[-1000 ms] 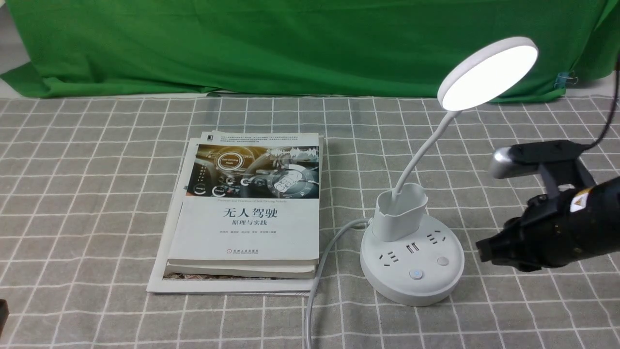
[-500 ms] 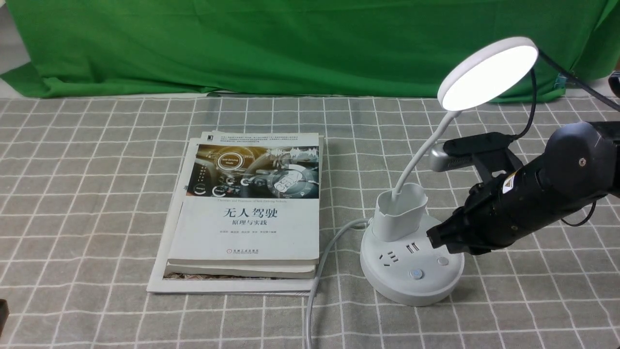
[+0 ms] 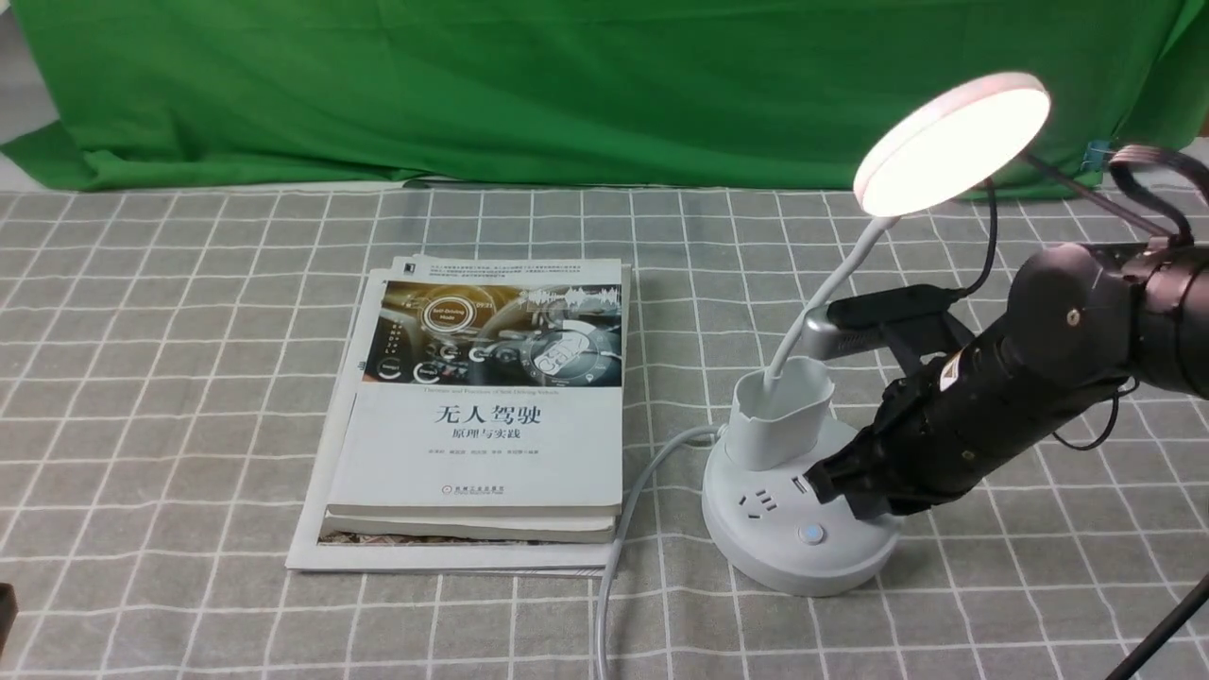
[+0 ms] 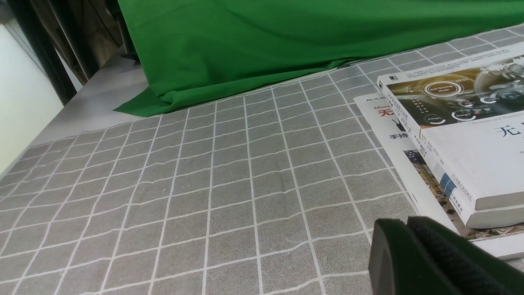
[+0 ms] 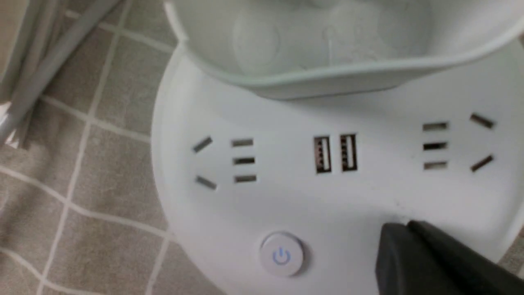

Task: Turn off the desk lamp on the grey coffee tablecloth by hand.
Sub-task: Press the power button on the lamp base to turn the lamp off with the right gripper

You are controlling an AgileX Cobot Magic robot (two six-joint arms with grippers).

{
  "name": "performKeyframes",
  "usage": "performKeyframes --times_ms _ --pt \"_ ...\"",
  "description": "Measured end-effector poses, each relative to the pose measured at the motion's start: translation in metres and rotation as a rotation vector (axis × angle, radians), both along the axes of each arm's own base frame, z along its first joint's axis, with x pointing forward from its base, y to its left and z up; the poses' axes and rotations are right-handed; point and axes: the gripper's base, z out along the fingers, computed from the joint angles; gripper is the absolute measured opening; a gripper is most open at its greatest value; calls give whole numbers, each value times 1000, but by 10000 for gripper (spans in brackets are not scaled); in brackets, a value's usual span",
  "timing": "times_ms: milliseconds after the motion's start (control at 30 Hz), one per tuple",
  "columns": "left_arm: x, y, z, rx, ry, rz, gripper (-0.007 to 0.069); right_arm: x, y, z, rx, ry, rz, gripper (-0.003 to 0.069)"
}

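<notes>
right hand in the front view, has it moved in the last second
Yes. The right hand moved left, from beside the desk lamp to over its base, tips now hiding the right-hand button.

Grey-brown, crossed by thin white lines into squares, for the grey coffee tablecloth [image 3: 189, 378]; plain bright green for the backdrop cloth [image 3: 567, 85]. White all over the desk lamp [image 3: 756, 555], with a warm cream glow on its disc head [image 3: 952, 144], dark slots in the sockets [image 5: 241, 160], and a pale button [image 5: 281, 256] marked in blue, perhaps. White on the book [image 3: 491, 453] cover too, under a dark, gold-tinged picture band, with black characters. Matte black on the right gripper [image 3: 822, 486], silver-grey on its camera bar [image 3: 814, 333].
</notes>
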Motion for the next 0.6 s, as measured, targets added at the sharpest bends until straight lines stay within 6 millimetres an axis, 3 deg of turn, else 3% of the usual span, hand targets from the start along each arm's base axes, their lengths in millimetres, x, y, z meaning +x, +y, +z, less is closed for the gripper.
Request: performKeyframes --times_ms 167,367,600 --pt "0 0 0 0 0 0 19 0 -3 13 10 -21 -6 45" --pt "0 0 0 1 0 0 19 4 -2 -11 -6 18 -27 45" --pt "0 0 0 0 0 0 19 -3 -5 -3 -2 23 -29 45"
